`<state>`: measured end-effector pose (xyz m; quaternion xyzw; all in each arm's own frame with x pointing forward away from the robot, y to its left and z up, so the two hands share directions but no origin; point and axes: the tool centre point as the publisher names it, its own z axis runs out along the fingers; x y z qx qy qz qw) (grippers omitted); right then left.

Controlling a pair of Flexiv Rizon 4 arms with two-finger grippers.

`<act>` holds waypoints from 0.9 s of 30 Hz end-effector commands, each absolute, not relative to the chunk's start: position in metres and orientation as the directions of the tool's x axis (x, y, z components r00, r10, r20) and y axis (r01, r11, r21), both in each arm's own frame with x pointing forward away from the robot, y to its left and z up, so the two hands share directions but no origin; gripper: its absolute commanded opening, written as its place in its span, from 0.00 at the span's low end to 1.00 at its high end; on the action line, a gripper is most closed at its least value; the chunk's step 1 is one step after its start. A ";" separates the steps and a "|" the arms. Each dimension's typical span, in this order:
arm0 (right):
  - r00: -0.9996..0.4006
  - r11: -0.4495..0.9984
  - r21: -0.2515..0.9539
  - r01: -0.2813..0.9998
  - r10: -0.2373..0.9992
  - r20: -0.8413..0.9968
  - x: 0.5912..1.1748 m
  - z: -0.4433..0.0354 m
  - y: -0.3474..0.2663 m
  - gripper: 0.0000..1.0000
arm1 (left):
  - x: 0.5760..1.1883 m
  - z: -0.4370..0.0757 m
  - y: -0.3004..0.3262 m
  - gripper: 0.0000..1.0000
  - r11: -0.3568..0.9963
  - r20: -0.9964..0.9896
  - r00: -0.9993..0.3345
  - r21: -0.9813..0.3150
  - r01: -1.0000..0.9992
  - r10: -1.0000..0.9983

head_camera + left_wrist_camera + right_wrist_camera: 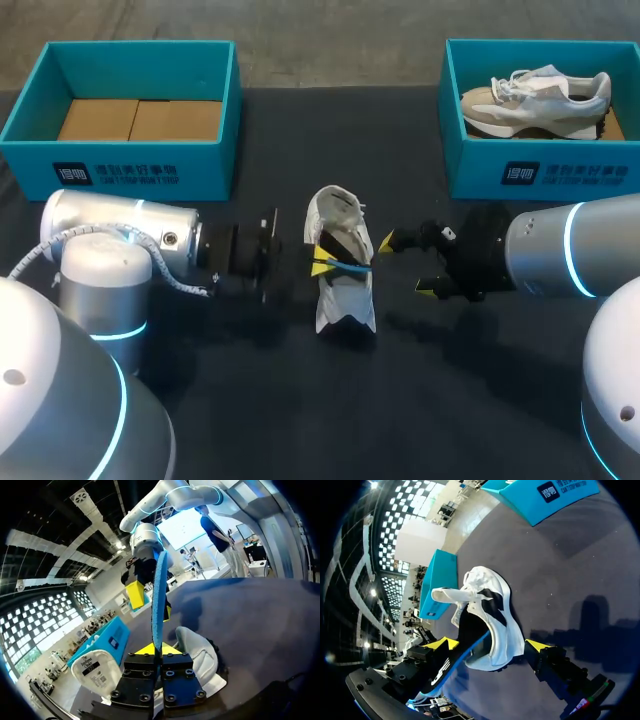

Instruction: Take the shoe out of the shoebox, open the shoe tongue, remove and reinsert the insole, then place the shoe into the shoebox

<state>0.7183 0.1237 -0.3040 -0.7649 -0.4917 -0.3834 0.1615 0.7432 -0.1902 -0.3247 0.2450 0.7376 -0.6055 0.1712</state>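
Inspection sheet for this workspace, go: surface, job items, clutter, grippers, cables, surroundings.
Surface: dark table.
Job's things: white shoe on the table between the arms; blue insole at it; left shoebox with only cardboard inside; right shoebox holding a second shoe.
Clutter: nothing seen.
Grippers: left gripper pinches the insole; right gripper open beside the shoe.
Cables: white cable on the left arm.
Surroundings: a large hall with people, a bright screen and big windows.

A robot lab — two arms [110, 245] at a black table [300, 410] bearing teal shoeboxes [130, 172].
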 end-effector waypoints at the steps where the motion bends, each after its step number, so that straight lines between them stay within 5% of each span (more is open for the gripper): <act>1: 0.171 -0.443 0.096 0.891 0.524 0.834 0.717 -0.308 0.118 1.00 | 0.749 -0.330 -0.191 0.00 0.153 -0.550 -0.819 -0.806 0.572 0.163; 15: 0.171 -0.443 0.096 0.891 0.524 0.834 0.717 -0.308 0.118 1.00 | 0.768 -0.349 -0.185 0.00 0.209 -0.570 -0.804 -0.777 0.594 0.167; 17: 0.171 -0.443 0.096 0.891 0.524 0.834 0.717 -0.308 0.118 1.00 | 0.764 -0.346 -0.183 0.38 0.204 -0.569 -0.807 -0.780 0.591 0.158; 18: 0.171 -0.443 0.096 0.891 0.524 0.834 0.717 -0.308 0.118 1.00 | 0.763 -0.344 -0.183 0.44 0.200 -0.569 -0.808 -0.783 0.589 0.154; 27: 0.171 -0.443 0.096 0.891 0.524 0.834 0.717 -0.308 0.118 1.00 | 0.747 -0.329 -0.189 0.45 0.158 -0.573 -0.799 -0.785 0.599 0.180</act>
